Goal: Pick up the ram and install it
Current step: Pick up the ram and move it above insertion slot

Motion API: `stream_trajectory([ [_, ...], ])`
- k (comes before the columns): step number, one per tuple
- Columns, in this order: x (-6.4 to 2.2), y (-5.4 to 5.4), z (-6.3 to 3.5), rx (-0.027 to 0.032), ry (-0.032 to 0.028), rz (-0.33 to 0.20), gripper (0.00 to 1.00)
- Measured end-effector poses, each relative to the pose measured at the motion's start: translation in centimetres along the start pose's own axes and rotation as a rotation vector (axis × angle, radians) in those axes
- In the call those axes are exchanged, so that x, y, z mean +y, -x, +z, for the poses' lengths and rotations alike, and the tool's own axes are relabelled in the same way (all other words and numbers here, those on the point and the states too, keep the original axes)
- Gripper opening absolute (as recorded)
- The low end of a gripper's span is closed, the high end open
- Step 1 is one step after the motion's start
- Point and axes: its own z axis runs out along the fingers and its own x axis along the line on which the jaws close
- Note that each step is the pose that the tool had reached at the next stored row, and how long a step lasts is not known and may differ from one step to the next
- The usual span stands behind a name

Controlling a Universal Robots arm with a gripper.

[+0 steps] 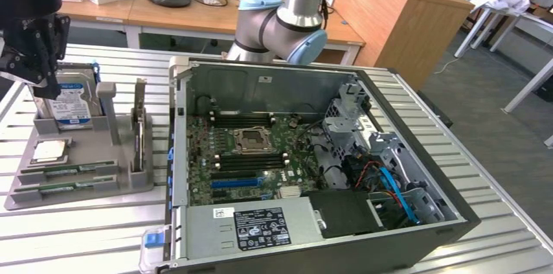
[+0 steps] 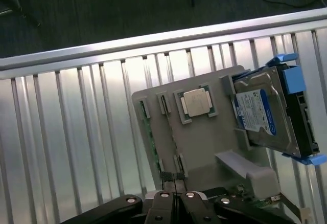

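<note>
Tool (image 1: 36,72) hangs at the exterior view's upper left, high over the near part of a grey tray (image 1: 129,180), above the ram slots. It carries nothing.

Exterior view:
- Tray sits on a slatted metal surface (image 1: 87,235).
- Hard drive stands upright in the tray's far end, blue-white label facing out.
- Processor chip (image 1: 50,151) lies flat, mid-tray.
- One ram stick (image 1: 67,170) stands on its long edge in its slot just in front of the processor. The other ram stick (image 1: 59,188) stands parallel in the next slot, at the tray's near end. Both are well below the tool.
- Open computer case (image 1: 415,157) stands just beside the tray on the exterior view's right, its motherboard (image 1: 250,157) exposed.
- Arm's blue-capped joint (image 1: 276,24) shows behind the case.

Wrist view:
- Tool (image 2: 172,182) looks down on the tray (image 2: 204,142). Fingertips are pressed together with nothing between them.
- Processor chip (image 2: 196,103) sits in its square seat, between the hard drive (image 2: 265,112) and the narrow slots.
- Hard drive wears blue plastic rails.
- Green edge of a ram stick (image 2: 152,142) runs along the tray side farthest from the drive, seated in its clips.
- Slatted surface (image 2: 76,147) surrounds the tray.
</note>
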Motion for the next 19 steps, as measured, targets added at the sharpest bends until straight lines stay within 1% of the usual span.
stream_trajectory([
  [14, 0.00, -0.01, 0.09, 0.0089, 0.0037, -0.198, 0.10],
  [19, -0.01, 0.00, 0.10, 0.0093, 0.0038, -0.206, 0.10],
])
